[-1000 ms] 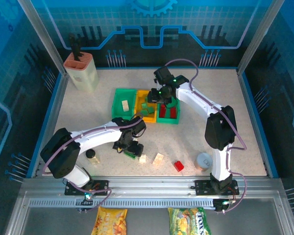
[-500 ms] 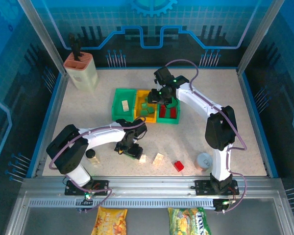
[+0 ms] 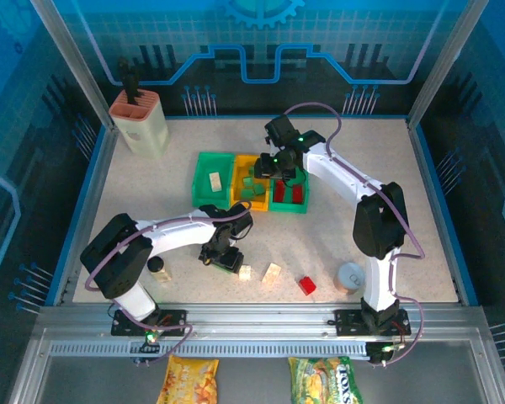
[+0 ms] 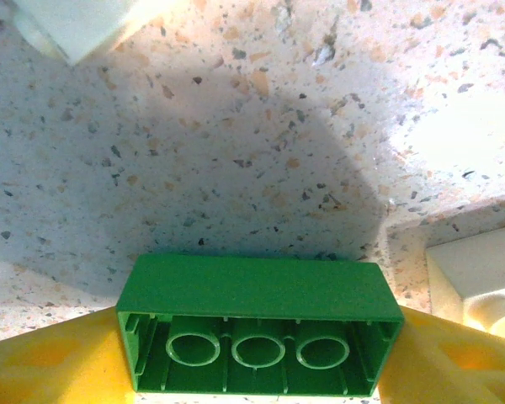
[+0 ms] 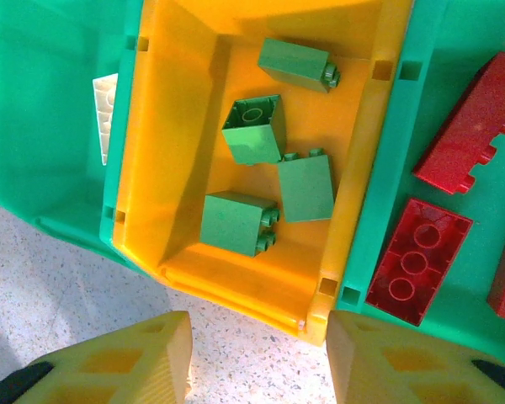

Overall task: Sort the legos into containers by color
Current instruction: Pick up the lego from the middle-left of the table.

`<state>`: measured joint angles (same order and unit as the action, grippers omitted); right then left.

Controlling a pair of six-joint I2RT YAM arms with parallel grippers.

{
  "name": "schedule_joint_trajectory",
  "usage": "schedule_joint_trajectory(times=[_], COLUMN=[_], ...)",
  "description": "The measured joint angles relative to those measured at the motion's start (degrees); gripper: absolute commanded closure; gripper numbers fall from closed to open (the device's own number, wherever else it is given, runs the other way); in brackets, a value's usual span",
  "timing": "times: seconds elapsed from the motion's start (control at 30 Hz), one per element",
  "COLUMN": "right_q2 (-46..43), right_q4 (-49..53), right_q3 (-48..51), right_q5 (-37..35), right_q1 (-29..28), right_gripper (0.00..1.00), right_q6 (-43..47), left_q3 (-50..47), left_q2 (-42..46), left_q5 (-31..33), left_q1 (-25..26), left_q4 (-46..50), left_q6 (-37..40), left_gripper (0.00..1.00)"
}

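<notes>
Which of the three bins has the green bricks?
The yellow-orange middle bin; the left green bin holds a cream brick, the right green bin red bricks.

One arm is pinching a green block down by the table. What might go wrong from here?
1. The left fingers grip the green brick only by its short ends, so it might slip or twist when lifted.
2. A cream brick lies close beside it and could get knocked.
3. The right fingers hang open over the yellow bin, where the other green bricks lie; the two arms could bump there.
</notes>
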<state>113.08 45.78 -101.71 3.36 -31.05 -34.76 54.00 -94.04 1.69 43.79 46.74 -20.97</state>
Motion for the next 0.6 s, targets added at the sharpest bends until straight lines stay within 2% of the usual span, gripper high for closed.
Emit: schedule_joint_trajectory(times=[0.27,0.6], right_q2=[-1.8,-9.5], right_q4=[0.0,0.1], right_q3=[3.1,11.8], right_q5=[-0.4,-2.4], right_q1=[0.2,3.3], right_gripper=[0.53,0.53], right_q6=[0.0,0.5], left_q3=[1.0,8.9], left_q2=[0.9,2.6], left_q5=[1.1,2.1], left_q1=[-1.0,-7.8], left_q4=[0.4,0.8], left_q6=[0.0,0.2], left_gripper=[0.33,0.34])
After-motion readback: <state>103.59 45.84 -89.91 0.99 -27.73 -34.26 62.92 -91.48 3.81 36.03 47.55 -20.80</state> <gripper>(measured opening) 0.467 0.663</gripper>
